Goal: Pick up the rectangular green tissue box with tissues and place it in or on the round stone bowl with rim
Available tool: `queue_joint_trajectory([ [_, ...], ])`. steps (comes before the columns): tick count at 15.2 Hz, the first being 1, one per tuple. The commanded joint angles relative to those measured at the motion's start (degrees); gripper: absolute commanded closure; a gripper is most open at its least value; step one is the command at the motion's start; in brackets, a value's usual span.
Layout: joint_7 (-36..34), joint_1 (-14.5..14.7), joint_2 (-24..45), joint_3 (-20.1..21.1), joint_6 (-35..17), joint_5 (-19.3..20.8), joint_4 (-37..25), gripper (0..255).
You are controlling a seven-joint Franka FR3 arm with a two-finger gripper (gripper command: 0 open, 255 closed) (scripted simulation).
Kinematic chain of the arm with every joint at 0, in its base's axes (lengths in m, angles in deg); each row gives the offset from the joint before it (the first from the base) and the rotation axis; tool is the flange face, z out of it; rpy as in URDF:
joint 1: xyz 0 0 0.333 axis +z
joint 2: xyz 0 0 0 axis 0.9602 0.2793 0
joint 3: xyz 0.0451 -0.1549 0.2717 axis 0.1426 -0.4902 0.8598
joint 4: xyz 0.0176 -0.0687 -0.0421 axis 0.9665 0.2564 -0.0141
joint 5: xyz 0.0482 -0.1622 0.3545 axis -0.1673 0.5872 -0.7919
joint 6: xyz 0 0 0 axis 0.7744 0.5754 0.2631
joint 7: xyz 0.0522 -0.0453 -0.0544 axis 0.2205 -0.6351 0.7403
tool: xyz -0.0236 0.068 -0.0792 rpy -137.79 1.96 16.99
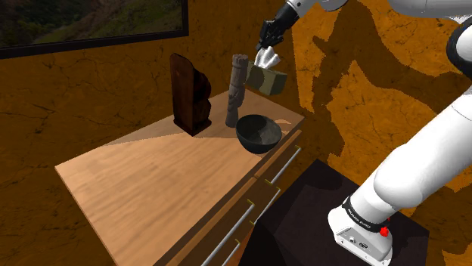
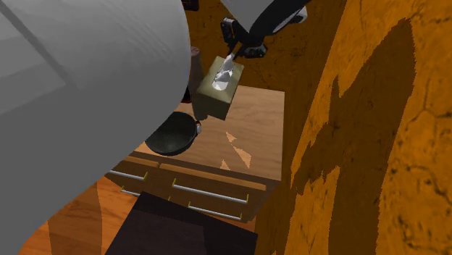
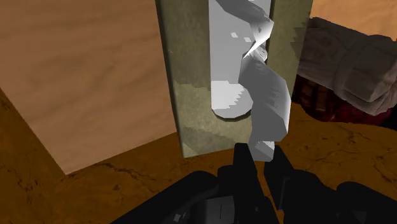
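So the gripper (image 1: 266,47) is clamped tight on the white tissue (image 1: 266,57) that sticks out of the tissue box (image 1: 271,80), not on the box itself. The wrist view shows it best: both black fingers squeeze the bottom end of that twisty tissue, and the olive-green box hangs off it with its slot facing the camera.

The box is up in the air, clear of the wooden dresser top (image 1: 151,181) and a bit tilted. In the shoulder view it sits above the dark round bowl (image 1: 259,133) and a little toward that view's right. In the second exterior view its lower corner lines up right beside the bowl's rim. Honestly can't tell if it's directly over the bowl or just next to it.

The bowl sits on the dresser near the front edge, at the end closest to the arm. Just behind it stands a tall grey carved statue (image 1: 237,87), and near that, toward the shoulder view's left, there's a dark wooden carving (image 1: 189,94). Metal drawer handles (image 1: 227,230) run along the dresser front, and the black stand (image 1: 302,219) sits just beside it. There's a framed picture (image 1: 91,23) on the orange-brown wall.
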Motion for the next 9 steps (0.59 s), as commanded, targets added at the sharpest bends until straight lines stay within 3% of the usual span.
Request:
queue_joint_trajectory([
  [1, -2.11, 0.9, -3.92, 1.32, -1.25, 0.85, 3.92, 255],
  [9, -10.15, 2.99, -18.09, 7.1, -3.85, 2.43, 16.6, 255],
])
